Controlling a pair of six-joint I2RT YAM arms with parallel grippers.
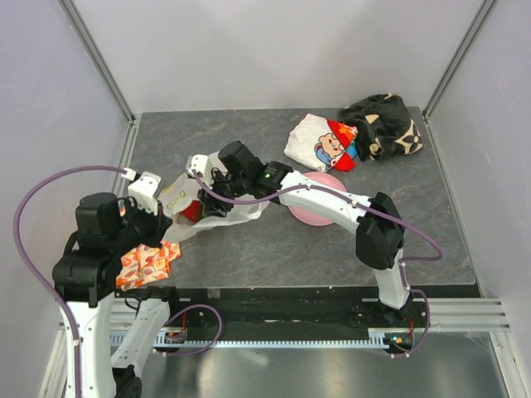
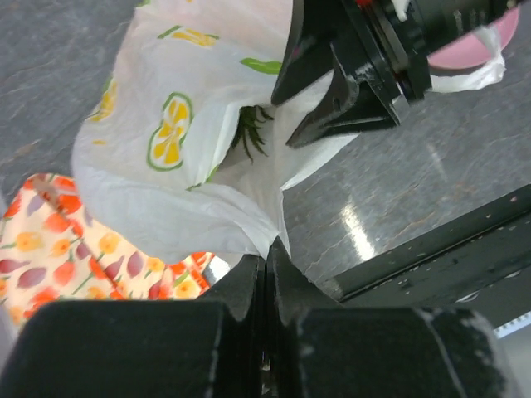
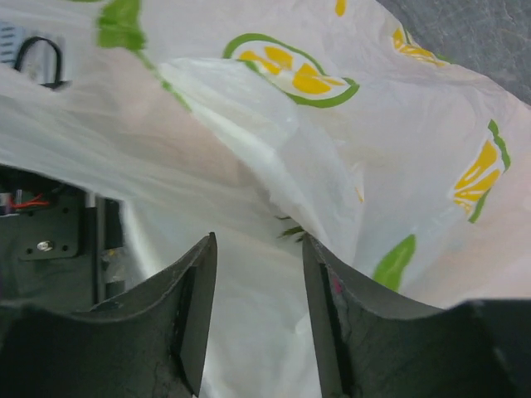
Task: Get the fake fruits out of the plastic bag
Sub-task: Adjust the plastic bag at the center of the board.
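Observation:
The plastic bag (image 1: 187,207) is a thin white carrier with yellow and green fruit prints, lying at the table's left. My left gripper (image 1: 166,225) is shut on the bag's near edge (image 2: 270,249), holding it up. My right gripper (image 1: 209,192) reaches into the bag's mouth from the right, and its black fingers (image 2: 332,108) show in the left wrist view. In its own view the right gripper (image 3: 257,249) is open, with only bag film between the jaws. Of the fake fruits, a green pineapple crown (image 2: 249,133) pokes out of the opening (image 3: 290,228), and a red piece (image 1: 192,211) shows through the bag.
An orange patterned cloth (image 1: 145,264) lies under the left gripper by the table's front edge. A pink plate (image 1: 311,203) sits under the right forearm. A white cartoon cloth (image 1: 319,143) and a black cloth (image 1: 383,124) lie at the back right.

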